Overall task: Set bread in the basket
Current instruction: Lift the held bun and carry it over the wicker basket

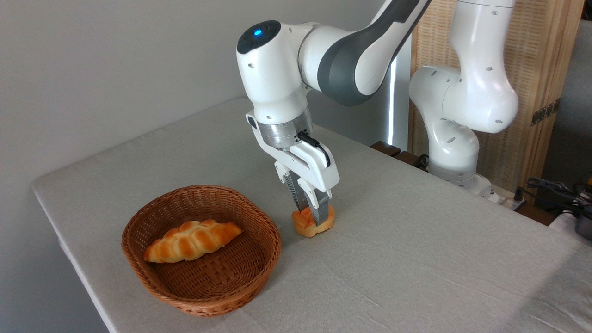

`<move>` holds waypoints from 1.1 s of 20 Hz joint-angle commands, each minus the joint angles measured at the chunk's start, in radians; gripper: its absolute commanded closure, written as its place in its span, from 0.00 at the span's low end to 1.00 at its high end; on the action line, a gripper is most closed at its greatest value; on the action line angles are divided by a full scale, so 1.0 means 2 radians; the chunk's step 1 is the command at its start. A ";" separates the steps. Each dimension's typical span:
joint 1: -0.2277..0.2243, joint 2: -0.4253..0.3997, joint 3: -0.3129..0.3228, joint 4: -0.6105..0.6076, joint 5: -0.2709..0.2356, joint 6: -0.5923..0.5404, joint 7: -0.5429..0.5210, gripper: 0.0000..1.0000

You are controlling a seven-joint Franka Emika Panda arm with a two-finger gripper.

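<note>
Nearest the lens sits the basket [201, 249], round and shallow, its woven rim close to the table's front edge, with a long braided loaf [192, 240] lying across its floor. Just right of that rim, apart from it by a narrow strip of cloth, the bread [313, 223] rests on the table, a small orange knotted bun. Straight down onto it comes the gripper [312, 210], its two fingers straddling the bun's top and seemingly pressed against its sides, so the bun looks clamped, though it has not left the surface. Everything about the next move probably turns on one relation: the basket lies to the left of the held bun and slightly toward the camera, so a lift to clear the rim and a short carry leftward should do. Free floor remains in the basket in front of the loaf. Pale grey cloth covers the table [416, 259]; behind stand a plain wall and a woven screen [545, 69].
</note>
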 commanded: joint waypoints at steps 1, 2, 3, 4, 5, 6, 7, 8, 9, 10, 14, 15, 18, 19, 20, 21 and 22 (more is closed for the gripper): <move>-0.001 0.003 0.003 -0.007 0.007 0.007 0.007 0.84; -0.001 0.003 0.003 -0.005 0.007 0.004 0.007 0.84; -0.002 0.003 0.002 -0.003 0.007 -0.002 0.008 0.84; -0.002 0.000 0.002 0.006 0.008 -0.014 0.008 0.86; -0.002 0.001 0.002 0.027 0.008 -0.038 0.013 0.89; -0.003 0.002 0.002 0.052 0.008 -0.071 0.022 0.89; -0.004 0.003 0.002 0.081 0.008 -0.103 0.032 0.89; -0.004 0.003 0.002 0.107 0.008 -0.128 0.045 0.89; -0.004 0.005 0.002 0.130 0.008 -0.138 0.055 0.89; -0.004 0.009 0.004 0.150 0.008 -0.140 0.059 0.88; -0.004 0.043 0.006 0.210 0.007 -0.112 0.061 0.85; -0.004 0.050 0.006 0.216 0.008 -0.084 0.062 0.85; -0.014 0.066 0.002 0.213 0.007 0.016 0.062 0.81; -0.018 0.075 0.002 0.213 0.009 0.033 0.062 0.75; -0.018 0.081 0.002 0.213 0.008 0.048 0.062 0.72; -0.018 0.085 0.002 0.212 0.009 0.058 0.062 0.63; -0.019 0.089 0.002 0.211 0.009 0.060 0.061 0.27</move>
